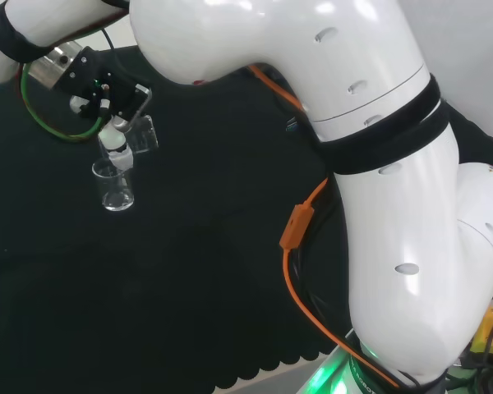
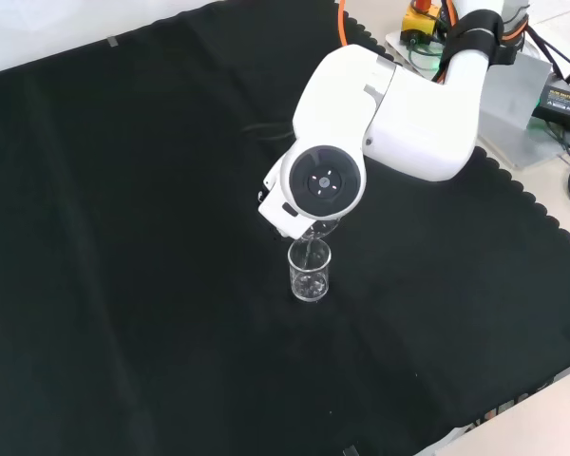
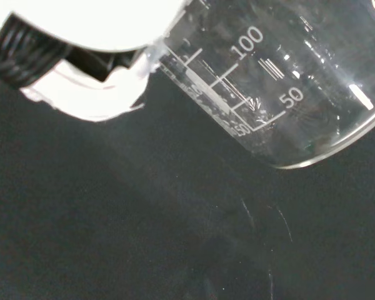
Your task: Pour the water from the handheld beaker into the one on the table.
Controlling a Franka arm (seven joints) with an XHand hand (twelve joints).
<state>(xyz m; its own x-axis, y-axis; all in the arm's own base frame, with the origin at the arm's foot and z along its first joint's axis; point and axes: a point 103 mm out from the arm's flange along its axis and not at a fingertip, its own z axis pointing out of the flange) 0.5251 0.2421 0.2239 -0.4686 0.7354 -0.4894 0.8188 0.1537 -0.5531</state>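
Observation:
In the head view, the hand [image 1: 99, 89] is at the upper left, its fingers curled round a clear beaker [image 1: 142, 133] that is tilted over. Directly below its lip a second clear beaker [image 1: 115, 187] stands upright on the black cloth. In the front view that standing beaker [image 2: 310, 271] sits just under the arm's white link with the round grey cap [image 2: 323, 180], which hides the hand and most of the held beaker. The wrist view shows the held beaker [image 3: 281, 81] close up, tipped, with printed marks, beside a white finger [image 3: 90, 100].
Black cloth [image 1: 189, 287] covers the bench on all sides of the standing beaker. The arm's big white links [image 1: 394, 205] and an orange cable [image 1: 300, 246] stand at the head view's right. Boxes and cables [image 2: 551, 85] lie off the cloth at the front view's top right.

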